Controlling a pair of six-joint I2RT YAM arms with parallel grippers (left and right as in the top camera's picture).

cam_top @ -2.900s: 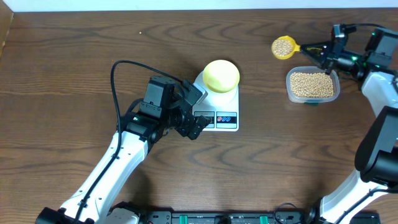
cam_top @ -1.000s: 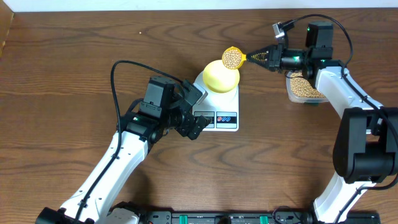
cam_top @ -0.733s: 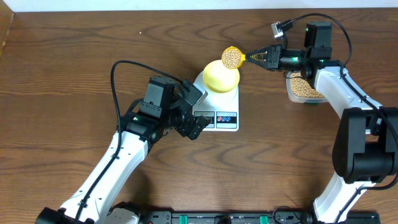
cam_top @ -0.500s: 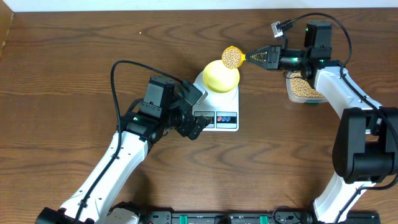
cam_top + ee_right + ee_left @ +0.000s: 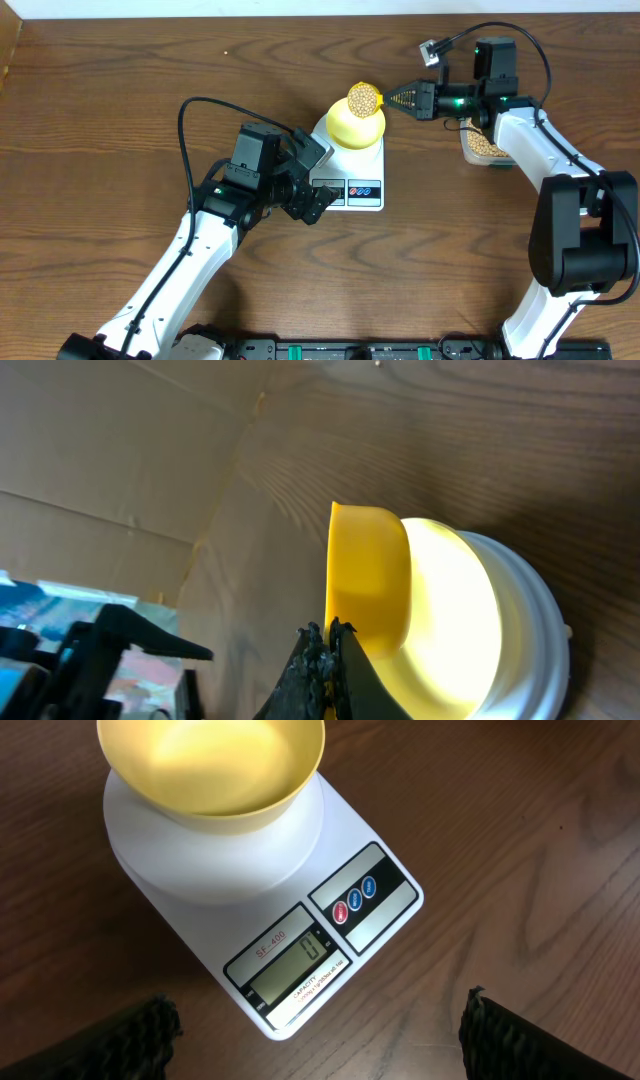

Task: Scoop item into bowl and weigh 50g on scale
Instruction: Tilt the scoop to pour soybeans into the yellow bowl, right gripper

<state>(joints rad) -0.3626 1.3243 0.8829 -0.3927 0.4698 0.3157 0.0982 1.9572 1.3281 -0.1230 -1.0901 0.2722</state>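
On flat white scale (image 5: 352, 178): round plastic bowl (image 5: 348, 126); beans (image 5: 364, 97) heaped in scoop (image 5: 365, 580).

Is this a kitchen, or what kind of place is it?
Probably a robot test bench, not a kitchen: a wooden table, a cabled left arm and right arm, plus a scale, bowl and tub of beans laid out.

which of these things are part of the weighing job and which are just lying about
In the job: beans, scoop, bowl, scale, tub, right hand shut on the scoop.
Just there: left hand, open beside the scale; cable on its arm.
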